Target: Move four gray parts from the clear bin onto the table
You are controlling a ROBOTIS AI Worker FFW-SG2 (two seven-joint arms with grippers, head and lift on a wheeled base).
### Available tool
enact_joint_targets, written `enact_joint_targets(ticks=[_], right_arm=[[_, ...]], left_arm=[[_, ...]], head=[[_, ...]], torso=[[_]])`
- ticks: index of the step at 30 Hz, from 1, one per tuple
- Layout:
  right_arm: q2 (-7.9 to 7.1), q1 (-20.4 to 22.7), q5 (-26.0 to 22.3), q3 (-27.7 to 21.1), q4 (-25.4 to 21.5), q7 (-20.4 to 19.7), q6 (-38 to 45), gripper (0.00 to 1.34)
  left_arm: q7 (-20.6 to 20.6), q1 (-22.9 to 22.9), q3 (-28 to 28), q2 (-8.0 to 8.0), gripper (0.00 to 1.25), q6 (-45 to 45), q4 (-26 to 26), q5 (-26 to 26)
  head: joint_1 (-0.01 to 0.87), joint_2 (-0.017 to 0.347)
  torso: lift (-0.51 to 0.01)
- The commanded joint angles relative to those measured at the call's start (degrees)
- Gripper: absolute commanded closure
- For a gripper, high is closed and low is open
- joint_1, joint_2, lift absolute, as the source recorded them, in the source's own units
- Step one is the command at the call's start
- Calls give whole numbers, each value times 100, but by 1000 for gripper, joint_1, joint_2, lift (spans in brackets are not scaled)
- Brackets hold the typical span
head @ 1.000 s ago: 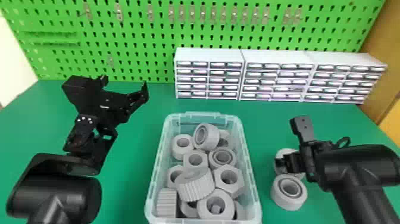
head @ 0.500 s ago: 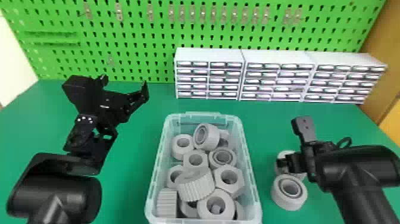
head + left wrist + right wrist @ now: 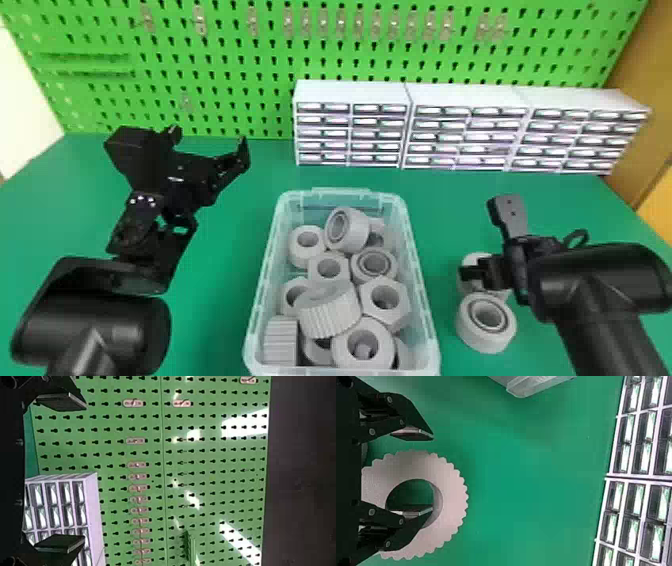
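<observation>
The clear bin [image 3: 269,280] holds several gray parts, among them a toothed one [image 3: 330,315]. Right of it on the table are a gray ring [image 3: 467,327] and, just behind, a second gray part [image 3: 470,260] partly hidden by my right gripper [image 3: 492,242]. Seen from the right wrist, the right gripper [image 3: 421,473] is open above a toothed gray ring [image 3: 453,494], one finger overlapping its hole; whether it reaches inside, I cannot tell. My left gripper [image 3: 210,145] is parked left of the bin; in the left wrist view this gripper [image 3: 71,473] is open and empty.
White drawer cabinets [image 3: 350,92] line the back of the green table [image 3: 220,235], before a green pegboard [image 3: 260,65]. A corner of the bin [image 3: 534,384] shows at the top of the right wrist view, with drawers [image 3: 637,483] at its right side.
My right gripper has shifted only slightly beside the bin and stays over the parts on the table. The left arm and the parts in the bin have kept their places.
</observation>
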Motion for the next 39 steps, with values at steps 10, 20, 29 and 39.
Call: enact_joint_targets(ticks=[10,20,29,39], right_arm=[[62,-79,123,226,-1169,1,351,519],[106,-184,114,753,-1925,1,887,519],[133,-351,-79,1386,-2180,1,1081,519],[159,-536,-167,1957,-2215,1,1476,519]], left_arm=[[0,-12,4,0,113,-1,0,0],[0,-12,4,0,113,-1,0,-9],[0,-12,4,0,113,-1,0,-9],[0,-12,13,0,113,-1,0,-9]], head=[[678,34],[678,34],[678,34],[678,34]], torso=[[-50],[-50],[-50],[-50]])
